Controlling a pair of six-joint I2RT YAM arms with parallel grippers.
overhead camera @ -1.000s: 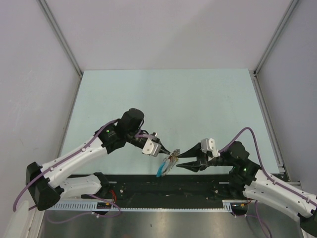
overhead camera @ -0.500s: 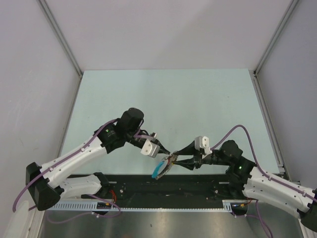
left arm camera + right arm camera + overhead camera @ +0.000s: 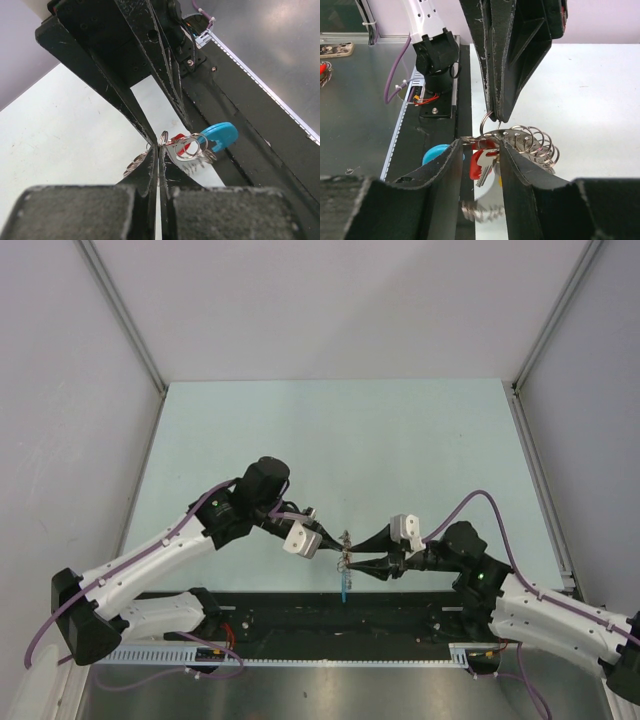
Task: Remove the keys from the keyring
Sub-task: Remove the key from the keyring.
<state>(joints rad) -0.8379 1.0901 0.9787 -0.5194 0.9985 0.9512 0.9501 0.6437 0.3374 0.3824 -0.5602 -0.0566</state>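
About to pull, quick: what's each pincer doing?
Left pincer: closed on the keyring.
Right pincer: straddling the red key, grip cannot be told.

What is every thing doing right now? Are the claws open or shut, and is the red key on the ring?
keyring: held up in the air.
key: on the keyring, hanging down.
blue tag: dangling from the keyring.
left gripper: shut, pinching the keyring.
right gripper: open, one finger each side of the key.
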